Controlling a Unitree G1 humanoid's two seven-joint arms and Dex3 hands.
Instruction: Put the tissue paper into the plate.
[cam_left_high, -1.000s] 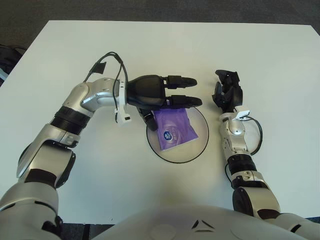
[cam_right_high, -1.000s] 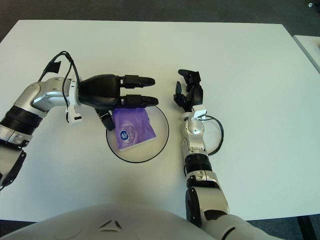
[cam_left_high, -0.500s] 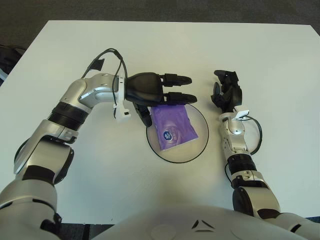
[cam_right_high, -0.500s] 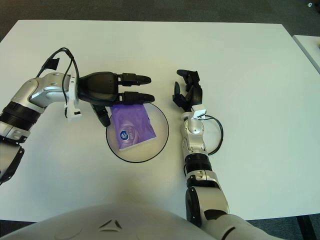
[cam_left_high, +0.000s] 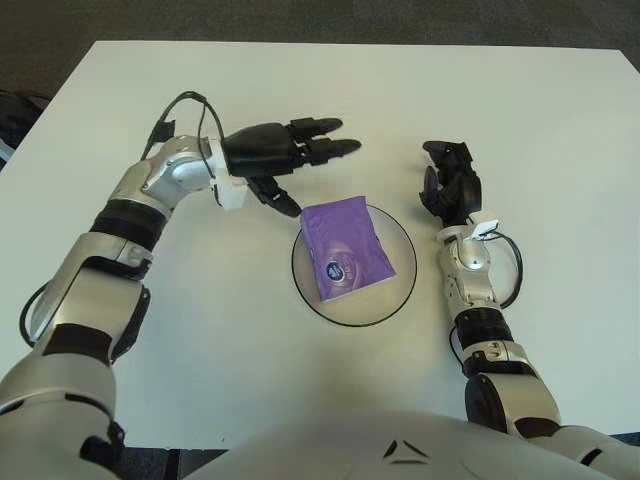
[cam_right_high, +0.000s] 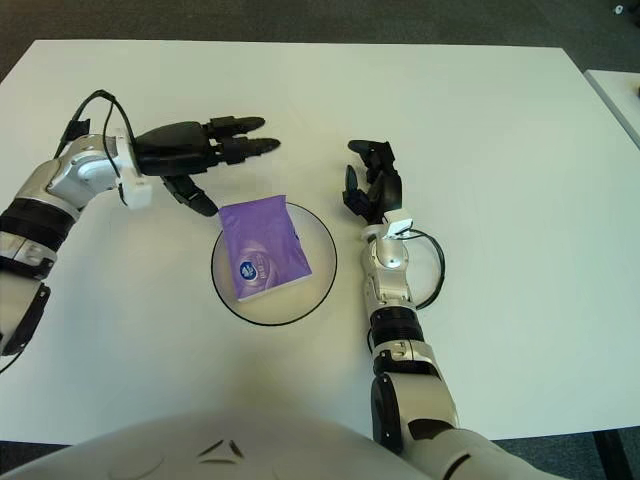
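Note:
A purple tissue pack (cam_left_high: 346, 247) with a round blue label lies in the clear, dark-rimmed plate (cam_left_high: 400, 293) at the table's middle; its far corner rests on the plate's rim. My left hand (cam_left_high: 285, 160) is above and to the left of the plate, fingers spread and empty, apart from the pack. My right hand (cam_left_high: 450, 185) hovers over the table just right of the plate, fingers relaxed and holding nothing.
The white table (cam_left_high: 330, 95) carries the plate and both arms. A black cable loops beside my right forearm (cam_left_high: 514, 270). Dark floor borders the table's far edge and corners.
My left hand has drawn back up and to the left, off the plate. The pack stays in the plate. The right hand has barely moved.

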